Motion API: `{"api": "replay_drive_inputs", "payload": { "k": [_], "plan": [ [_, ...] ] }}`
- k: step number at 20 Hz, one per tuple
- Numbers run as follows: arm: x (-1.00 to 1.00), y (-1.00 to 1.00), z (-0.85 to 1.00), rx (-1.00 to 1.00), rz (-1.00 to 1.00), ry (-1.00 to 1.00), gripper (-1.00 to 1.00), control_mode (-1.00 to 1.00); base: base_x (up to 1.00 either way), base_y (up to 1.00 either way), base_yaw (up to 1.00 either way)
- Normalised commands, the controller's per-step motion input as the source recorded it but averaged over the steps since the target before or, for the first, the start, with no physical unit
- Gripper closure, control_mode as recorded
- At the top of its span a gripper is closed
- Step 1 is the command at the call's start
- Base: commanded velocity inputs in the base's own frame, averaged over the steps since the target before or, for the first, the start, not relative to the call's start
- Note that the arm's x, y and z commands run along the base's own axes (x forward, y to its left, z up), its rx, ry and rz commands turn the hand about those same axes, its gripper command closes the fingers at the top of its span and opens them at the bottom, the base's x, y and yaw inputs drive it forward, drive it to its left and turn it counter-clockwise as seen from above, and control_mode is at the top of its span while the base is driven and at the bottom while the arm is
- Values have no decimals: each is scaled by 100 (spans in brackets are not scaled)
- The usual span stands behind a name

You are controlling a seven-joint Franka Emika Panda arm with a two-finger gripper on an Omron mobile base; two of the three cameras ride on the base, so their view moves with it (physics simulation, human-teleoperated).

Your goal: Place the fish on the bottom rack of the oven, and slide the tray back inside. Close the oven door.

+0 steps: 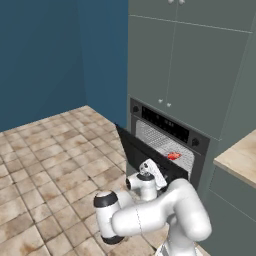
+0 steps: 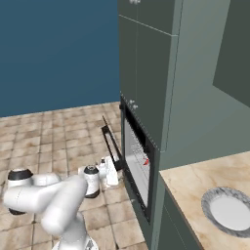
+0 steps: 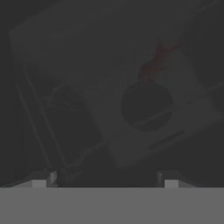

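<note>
Blue walls [image 1: 45, 55] — tan tiled floor [image 1: 45, 165] — grey-green cabinets [image 1: 200, 65]

White rounded arm [image 1: 165, 212]; black joint caps; 2 light grey fingertips [image 3: 43, 178]

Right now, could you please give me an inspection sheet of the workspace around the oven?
Surface: beige tiled floor in front of the oven; a wooden counter to its right.
Job's things: the fish lies on the bottom rack inside the oven; the oven door is partly raised, not yet shut.
Clutter: a round grey plate on the counter.
Grippers: the gripper is at the outer face of the door; its jaws are open.
Cables: nothing seen.
Surroundings: grey-green cabinets frame the oven; blue wall behind.
</note>
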Motion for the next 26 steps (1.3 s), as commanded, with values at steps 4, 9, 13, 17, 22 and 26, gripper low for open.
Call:
{"api": "replay_drive_inputs", "payload": {
  "k": [4, 9, 13, 17, 22, 26],
  "plan": [
    [69, -100, 14, 0, -4, -13, -100, -100, 0, 0, 0],
    [76, -100, 0, 0, 0, -14, -100, -100, 0, 0, 0],
    [70, -100, 0, 0, 0, -8, -100, -100, 0, 0, 0],
    [27, -97, -2, 1, 0, 0, -100, -100, 0, 0, 0],
    [0, -28, 0, 0, 0, 0, -100, -100, 0, 0, 0],
    [0, -9, 0, 0, 0, 0, -100, -100, 0, 0, 0]
  ]
}}
